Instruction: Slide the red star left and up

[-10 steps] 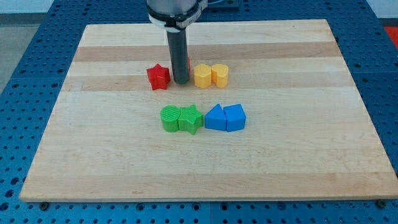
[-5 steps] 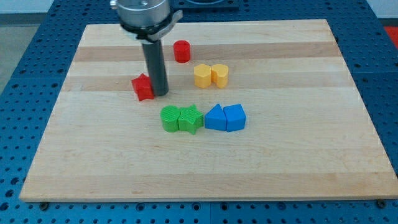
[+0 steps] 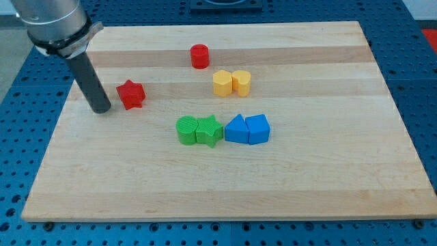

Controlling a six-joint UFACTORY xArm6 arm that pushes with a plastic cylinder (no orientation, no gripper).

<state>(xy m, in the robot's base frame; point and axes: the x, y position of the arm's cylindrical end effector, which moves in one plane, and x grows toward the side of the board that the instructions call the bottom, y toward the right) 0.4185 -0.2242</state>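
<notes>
Red star (image 3: 130,94) sits left of centre on tabletop (image 3: 328,184), apart from other blocks. Tool is a bare rod grasping nothing; its tip (image 3: 102,109) rests just left of the star, narrow gap between. Red cylinder (image 3: 199,56) toward view's top. Yellow pair (image 3: 231,83), green pair (image 3: 199,130), blue pair (image 3: 247,129) mid-board.

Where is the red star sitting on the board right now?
The red star lies in the view's left half of the board, just right of my tip with a small gap, and up-left of the green pair.
</notes>
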